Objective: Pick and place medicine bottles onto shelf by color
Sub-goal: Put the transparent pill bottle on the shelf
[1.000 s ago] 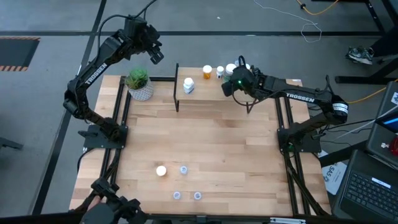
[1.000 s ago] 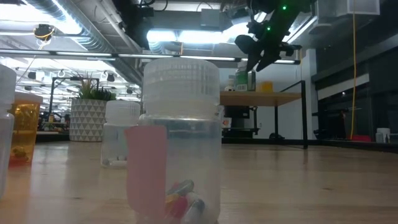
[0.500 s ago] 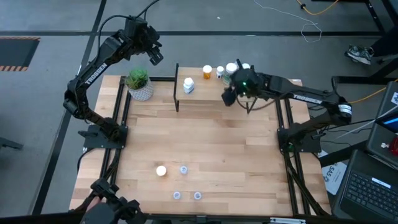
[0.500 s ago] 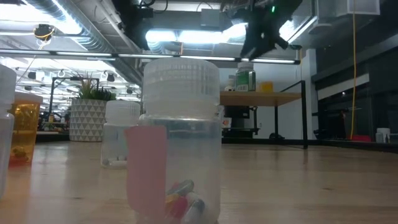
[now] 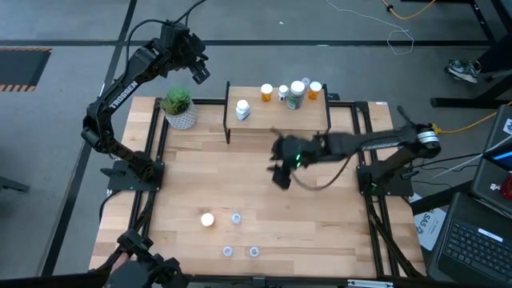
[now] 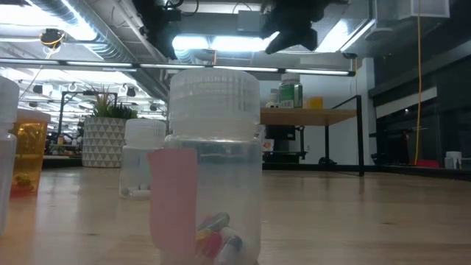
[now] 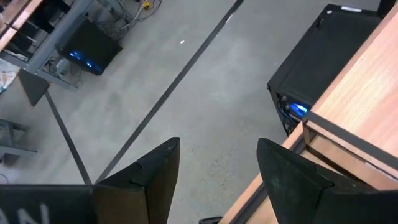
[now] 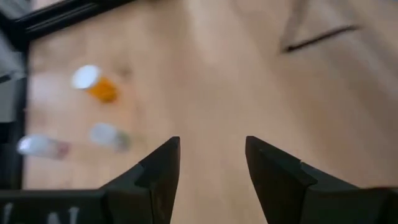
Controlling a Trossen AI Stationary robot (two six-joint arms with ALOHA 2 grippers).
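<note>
The shelf [image 5: 276, 112] stands at the table's far edge. On its top stand a white bottle [image 5: 242, 110], an orange one [image 5: 266, 93], a small one [image 5: 282, 94], a greenish one [image 5: 296, 94] and another orange one [image 5: 314, 90]. Near the front edge stand an orange bottle with a white cap [image 5: 207, 219] and three small clear bottles [image 5: 236, 218], [image 5: 228, 251], [image 5: 254, 251]. My right gripper [image 5: 280, 178] hangs open over the table's middle, with nothing between its fingers [image 8: 211, 146]. My left gripper [image 5: 202, 74] waits open beyond the far left corner, over the floor [image 7: 217, 149].
A green plant in a white pot [image 5: 179, 108] stands at the far left, beside the shelf. Black frame rails run along the table's left and right edges. Bare wood lies between the shelf and the near bottles. A laptop [image 5: 480, 240] sits off the table's right side.
My right gripper has swung away from the shelf's right end toward the near and left, out over the table's middle, turning from the shelf to face the near bottles. The greenish bottle stays standing on the shelf.
</note>
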